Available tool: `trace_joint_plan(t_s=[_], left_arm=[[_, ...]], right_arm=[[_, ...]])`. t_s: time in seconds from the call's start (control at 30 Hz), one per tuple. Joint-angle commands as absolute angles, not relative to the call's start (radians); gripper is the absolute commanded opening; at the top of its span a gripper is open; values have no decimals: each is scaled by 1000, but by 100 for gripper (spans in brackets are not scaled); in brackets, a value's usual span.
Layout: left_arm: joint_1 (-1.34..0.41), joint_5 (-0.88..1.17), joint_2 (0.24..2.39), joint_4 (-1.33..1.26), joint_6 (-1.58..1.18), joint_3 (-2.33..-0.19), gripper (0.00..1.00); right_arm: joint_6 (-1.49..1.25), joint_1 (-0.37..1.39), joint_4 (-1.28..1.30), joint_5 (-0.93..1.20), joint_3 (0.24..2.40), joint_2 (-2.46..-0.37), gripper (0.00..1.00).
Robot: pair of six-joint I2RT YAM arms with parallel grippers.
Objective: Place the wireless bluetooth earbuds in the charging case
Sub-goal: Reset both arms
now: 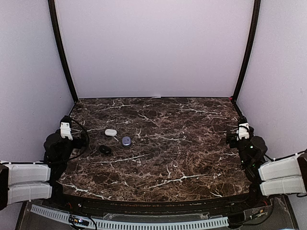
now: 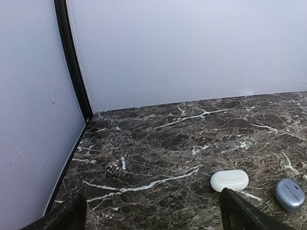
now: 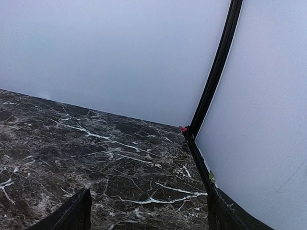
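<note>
As the left gripper (image 2: 152, 194) and right gripper (image 3: 148, 190) are held spread and empty, the white case (image 2: 229, 180), near the table's (image 1: 182, 143) left edge, should be approached squarely and slowly; no loose earbuds can be seen.

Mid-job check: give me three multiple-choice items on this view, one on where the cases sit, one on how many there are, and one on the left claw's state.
1. Where on the table do the cases lie?
A) left half, near the left claw
B) dead centre
C) far right corner

2. How many cases are on it?
A) one
B) three
C) five

3. The left claw is:
A) shut on a case
B) open and empty
C) shut on nothing

Key:
1 A, all lie left of the middle in the top view.
2 B, there is a white case, a purple case and a black case.
3 B, its jaws stand wide apart with only table between them.
</note>
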State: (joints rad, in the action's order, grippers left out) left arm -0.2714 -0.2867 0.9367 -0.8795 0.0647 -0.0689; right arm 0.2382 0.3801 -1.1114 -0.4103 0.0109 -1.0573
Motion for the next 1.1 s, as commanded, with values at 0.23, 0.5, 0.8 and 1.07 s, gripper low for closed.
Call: trace_joint_plan(t_s=[0.23,0.5,0.8,1.07], left_arm=[[-134,-77,1240,-1154,49,-125,99],[-102,-5,1365,-1223,99,-191,99],[-52,20,1380,-1186,58,-219,99],[-21,48,1588,-1505,87,-179,99]], right_arm=[[183,168,-1365,-170,36,-1268,79],[116,54,-1242,47,121,-1297,78],[70,40,-1682,87,51,-1566,79],[10,38,-1347,-61,204,-1536,99]])
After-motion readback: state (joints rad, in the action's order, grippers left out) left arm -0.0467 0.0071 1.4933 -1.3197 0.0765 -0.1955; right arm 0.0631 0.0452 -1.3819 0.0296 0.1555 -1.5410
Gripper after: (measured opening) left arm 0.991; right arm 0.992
